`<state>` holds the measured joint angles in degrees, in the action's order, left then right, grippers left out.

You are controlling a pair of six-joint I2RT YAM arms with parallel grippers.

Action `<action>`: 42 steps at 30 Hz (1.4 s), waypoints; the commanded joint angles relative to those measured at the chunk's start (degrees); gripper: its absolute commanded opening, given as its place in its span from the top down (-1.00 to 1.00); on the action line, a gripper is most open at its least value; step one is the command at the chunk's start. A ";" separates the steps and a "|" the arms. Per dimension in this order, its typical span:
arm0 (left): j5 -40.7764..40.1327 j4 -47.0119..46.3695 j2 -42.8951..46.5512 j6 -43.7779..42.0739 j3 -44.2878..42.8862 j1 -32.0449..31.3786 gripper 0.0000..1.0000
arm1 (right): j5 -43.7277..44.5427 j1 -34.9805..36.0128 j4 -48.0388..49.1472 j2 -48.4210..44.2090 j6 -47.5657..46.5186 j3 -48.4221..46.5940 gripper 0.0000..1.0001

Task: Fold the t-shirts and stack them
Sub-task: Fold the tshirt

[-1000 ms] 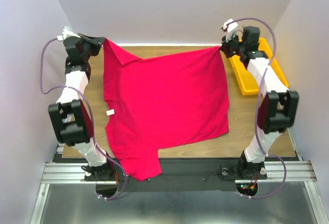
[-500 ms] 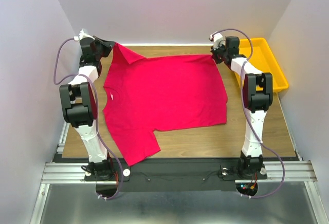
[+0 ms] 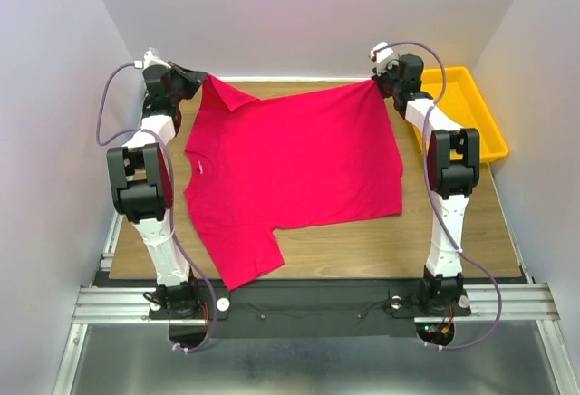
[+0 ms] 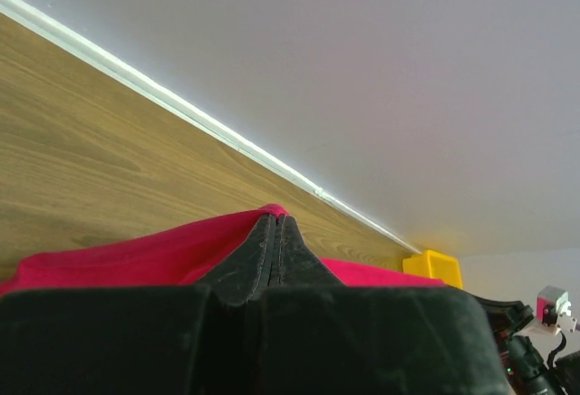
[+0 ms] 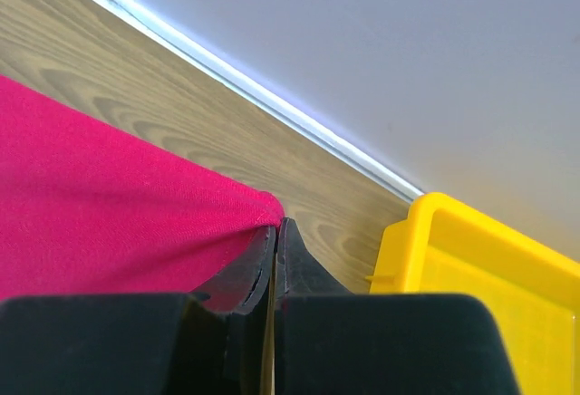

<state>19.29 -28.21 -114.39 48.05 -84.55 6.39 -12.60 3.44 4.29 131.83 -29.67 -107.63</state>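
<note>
Pale walls (image 3: 299, 14) closed in a wooden bench (image 3: 453, 232) on three sides. At the far left corner the left arm (image 3: 140, 173) reached out over the wood. Its jaws were clamped shut on one far corner of the crimson t-shirt (image 3: 290, 168), and the left wrist view showed the cloth pinched between the two closed fingers. From that grip the shirt ran across the bench, spread mostly flat. Its small white neck label (image 3: 196, 166) showed at the left edge by the collar. One sleeve reached down to the bench's near edge, close to the left arm's base. The shirt's far edge ran stretched between the two grips. At the far right the right arm (image 3: 450, 164) reached out likewise, its jaws closed on the shirt's other far corner. Just to the right of those jaws sat a yellow plastic tray (image 3: 471, 114), apart from the shirt.
</note>
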 commanded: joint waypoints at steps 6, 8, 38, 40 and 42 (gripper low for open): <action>3.47 -6.25 4.61 -3.40 0.53 -0.07 1.00 | 1.09 0.07 5.29 -2.28 -3.37 2.16 0.98; 3.82 -6.16 4.96 -3.40 0.97 -0.15 1.00 | 1.70 0.07 5.29 -2.19 -3.99 2.52 0.98; 7.61 -8.09 16.48 -5.16 16.96 2.66 1.00 | 3.63 0.16 12.84 -8.60 -4.70 14.73 0.94; 7.78 -8.09 16.83 -5.34 17.93 3.01 1.00 | 3.72 -0.01 13.28 -9.04 -4.52 15.69 0.93; 7.78 -8.01 16.92 -5.43 18.46 3.19 1.00 | 3.81 0.07 13.55 -9.57 -4.43 16.31 0.93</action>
<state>25.78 -33.54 -101.10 43.94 -67.16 9.13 -9.85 3.46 12.56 126.85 -34.79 -92.51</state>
